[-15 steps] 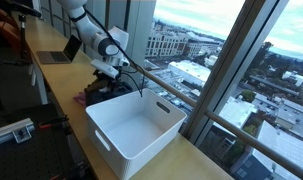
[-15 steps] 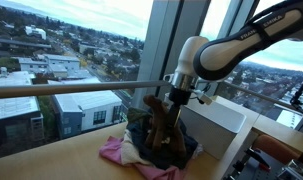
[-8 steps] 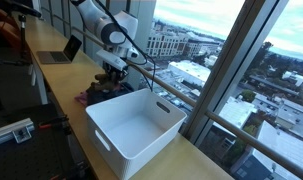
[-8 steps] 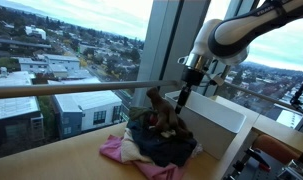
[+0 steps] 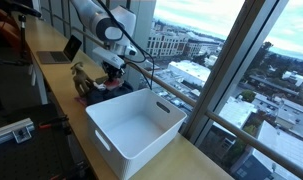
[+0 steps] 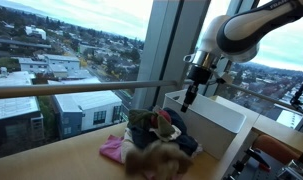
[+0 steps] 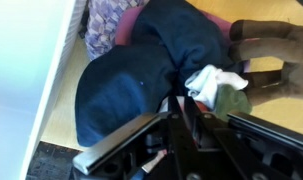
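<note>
1. My pincer (image 6: 189, 98) hangs above the clothes pile (image 6: 156, 140), right of centre in an exterior view. The fingers look drawn nearly together, and I see no cloth clamped between them.
2. The pile sits low-centre in that frame on the wooden surface (image 6: 51, 160), just beside the white bin (image 6: 219, 115) to its right in the picture.
3. Nearest to me are the white scrap and the olive piece. The dark blue garment (image 7: 131, 70) fills the middle of the wrist view and lies under them.
4. Around it:
   - a pink-purple cloth (image 7: 103, 25) at upper left
   - a brown stuffed toy animal (image 7: 276, 50) at upper right
   - a white scrap (image 7: 213, 80) and an olive piece (image 7: 234, 103) right of centre, touching the dark one
5. Handling, my guess: soft, limp and light. It should sag and drape once lifted. It is not fragile and not slick, but the layers overlap, so a pull may drag its neighbours along.
6. Best hold: pinch a thick bunched fold at the crown of the dark garment, centre of the wrist view. Avoid a flat single layer or a thin hem.
7. Keep off the white scrap side, where a pinch would likely catch two items.
8. The brown stuffed toy animal is blurred low in the exterior view, so I cannot tell how it lies there.
</note>
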Tool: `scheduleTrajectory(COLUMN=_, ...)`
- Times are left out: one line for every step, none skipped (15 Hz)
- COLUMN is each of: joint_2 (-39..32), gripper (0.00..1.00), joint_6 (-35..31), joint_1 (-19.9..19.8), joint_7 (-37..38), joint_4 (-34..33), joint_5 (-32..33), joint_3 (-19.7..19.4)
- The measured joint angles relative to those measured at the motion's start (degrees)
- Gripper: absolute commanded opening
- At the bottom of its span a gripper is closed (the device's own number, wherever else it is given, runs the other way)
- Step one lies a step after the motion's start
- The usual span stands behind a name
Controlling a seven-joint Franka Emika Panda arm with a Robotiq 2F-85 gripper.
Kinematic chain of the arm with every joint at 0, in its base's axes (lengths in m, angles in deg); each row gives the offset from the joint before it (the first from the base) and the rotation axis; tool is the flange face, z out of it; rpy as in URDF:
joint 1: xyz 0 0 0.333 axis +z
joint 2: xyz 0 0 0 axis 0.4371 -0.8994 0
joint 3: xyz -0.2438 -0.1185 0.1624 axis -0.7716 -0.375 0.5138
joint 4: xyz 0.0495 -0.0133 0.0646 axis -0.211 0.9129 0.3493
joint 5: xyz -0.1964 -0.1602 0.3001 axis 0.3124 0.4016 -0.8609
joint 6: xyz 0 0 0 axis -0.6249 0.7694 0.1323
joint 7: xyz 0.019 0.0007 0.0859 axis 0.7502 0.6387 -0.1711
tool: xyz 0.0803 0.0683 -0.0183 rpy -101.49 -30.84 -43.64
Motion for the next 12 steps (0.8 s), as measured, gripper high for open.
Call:
scheduleTrajectory(joint_2=0.13, gripper=0.49, joint_6=-0.05, joint_1=0.50, joint_7=-0.29, joint_4=0.66, joint_5=0.00, joint_3=0.21)
scheduleTrajectory(joint_2=0.16, gripper=0.57, joint_6=-0.09, joint_1=1.20, joint_7=-0.41, joint_4=1.27, joint_5=0.00, joint_3=0.46)
scheduleTrajectory(joint_2=0.17, gripper=0.64, joint_6=-0.15, joint_1=2.16, joint_7=-0.43, joint_4=1.94, joint_5=0.00, joint_3=0.63)
scheduleTrajectory(joint_2=0.17, gripper=0.72, joint_6=-0.21, joint_1=3.22, joint_7=-0.43, joint_4=2.64, joint_5=0.02, joint_3=0.79)
scheduleTrajectory(joint_2=0.16, gripper=0.78, joint_6=-0.25, joint_1=4.36, joint_7=-0.43, joint_4=3.30, joint_5=0.07, joint_3=0.94)
scheduleTrajectory(joint_2=0.16, gripper=0.85, joint_6=-0.27, joint_1=5.43, joint_7=-0.43, joint_4=3.89, joint_5=0.11, joint_3=1.08)
scheduleTrajectory(joint_2=0.15, gripper=0.93, joint_6=-0.27, joint_1=6.38, joint_7=-0.43, joint_4=4.29, joint_5=0.15, joint_3=1.21)
scheduleTrajectory(joint_2=0.15, gripper=0.99, joint_6=-0.27, joint_1=7.21, joint_7=-0.43, joint_4=4.55, joint_5=0.21, joint_3=1.32)
scheduleTrajectory(joint_2=0.14, gripper=1.00, joint_6=-0.27, joint_1=7.88, joint_7=-0.43, joint_4=4.63, joint_5=0.28, joint_3=1.36)
scheduleTrajectory(joint_2=0.14, gripper=1.00, joint_6=-0.27, joint_1=8.37, joint_7=-0.44, joint_4=4.60, joint_5=0.43, joint_3=1.39)
scheduleTrajectory(joint_2=0.13, gripper=1.00, joint_6=-0.27, joint_1=8.70, joint_7=-0.53, joint_4=4.51, joint_5=0.65, joint_3=1.39)
scheduleTrajectory(joint_2=0.13, gripper=1.00, joint_6=-0.36, joint_1=8.90, joint_7=-0.76, joint_4=4.38, joint_5=1.20, joint_3=1.39)
